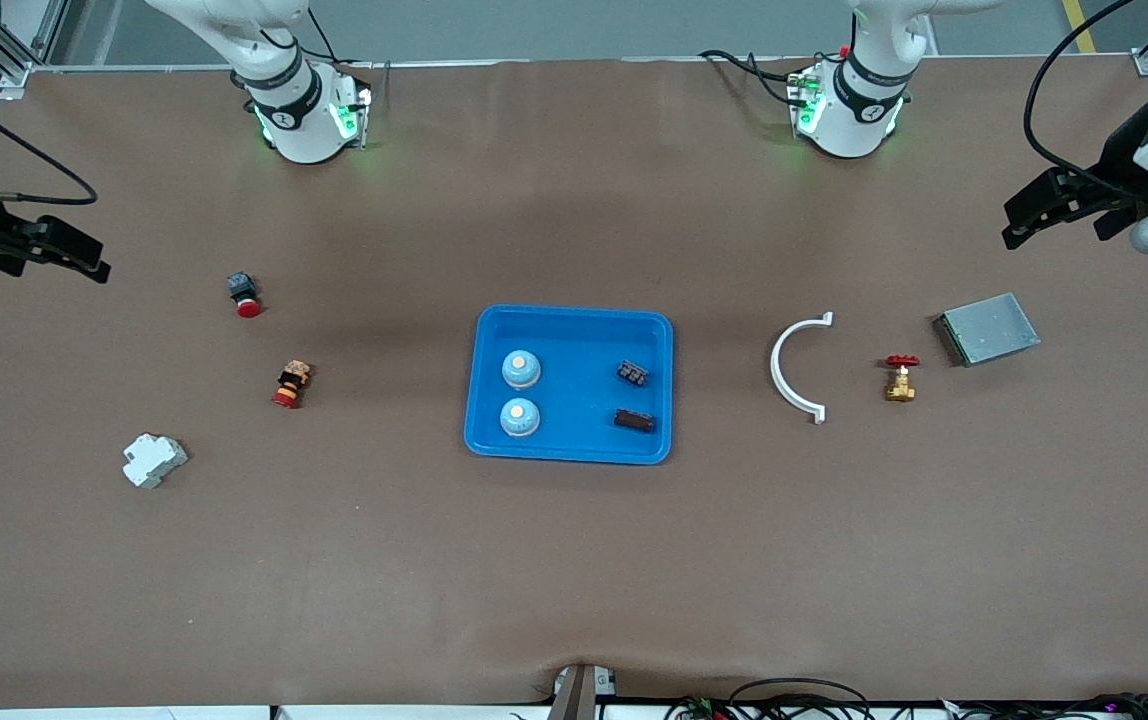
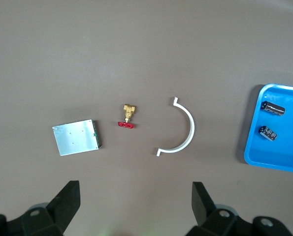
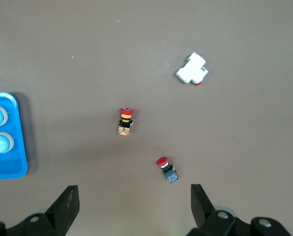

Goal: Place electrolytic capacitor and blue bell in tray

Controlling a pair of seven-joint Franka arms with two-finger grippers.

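1. Front view: the tray [image 1: 574, 318] lies mid-table and serves as the landmark. In it, toward the right arm's end, sit two blue bells [image 1: 521, 368] [image 1: 519, 417], one nearer the camera than the other. Toward the left arm's end of the tray lie the electrolytic capacitor [image 1: 634, 421] and, farther from the camera, a small black block [image 1: 632, 374]. The left gripper [image 1: 1054, 210] hangs with fingers spread and empty, well off the tray at the left arm's end of the table; that arm waits. The right gripper [image 1: 59, 255] hangs likewise at the right arm's end, also spread and empty, but moving.

2. Left wrist view: between the tray [image 2: 284, 164] and a grey metal box [image 2: 76, 137] lie a white curved clip [image 2: 185, 129] and a brass valve [image 2: 127, 116].

3. Right wrist view: well apart from the tray [image 3: 11, 172] lie a yellow-and-red button [image 3: 125, 121], a red push button [image 3: 167, 169] and a white breaker [image 3: 191, 69].
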